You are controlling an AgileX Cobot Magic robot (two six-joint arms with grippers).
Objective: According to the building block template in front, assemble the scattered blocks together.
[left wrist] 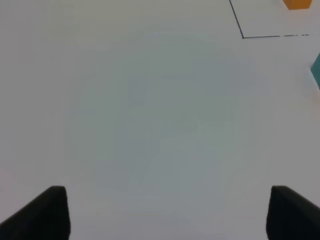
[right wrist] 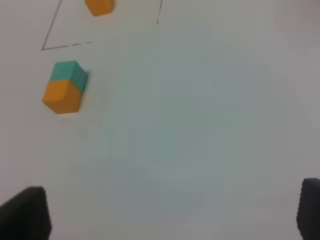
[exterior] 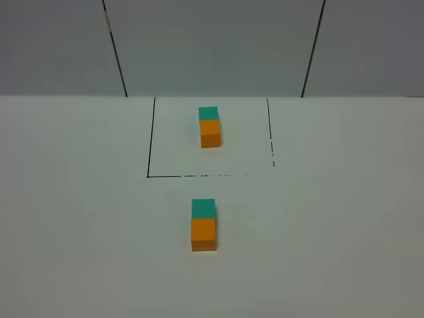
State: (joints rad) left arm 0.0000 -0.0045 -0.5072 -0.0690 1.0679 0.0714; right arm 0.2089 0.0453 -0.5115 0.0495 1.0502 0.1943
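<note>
The building block template sits at the back of the table, a teal cube [exterior: 208, 113] touching an orange cube [exterior: 211, 132] inside a thin black outline [exterior: 150, 142]. Nearer the front lie the scattered blocks: a teal cube [exterior: 203, 208] and an orange cube [exterior: 203, 234], touching in a row, teal behind orange. The right wrist view shows this pair, teal [right wrist: 69, 71] and orange [right wrist: 62, 97], far ahead of my right gripper [right wrist: 167, 212], which is open and holds nothing. My left gripper [left wrist: 167, 215] is also open over bare table. Neither arm shows in the exterior high view.
The white table [exterior: 331, 232] ends at a grey panelled wall [exterior: 212, 46] with dark seams. In the left wrist view a corner of the outline [left wrist: 242, 36], the template's orange cube [left wrist: 298, 4] and a sliver of teal [left wrist: 316, 70] show at the frame's edge.
</note>
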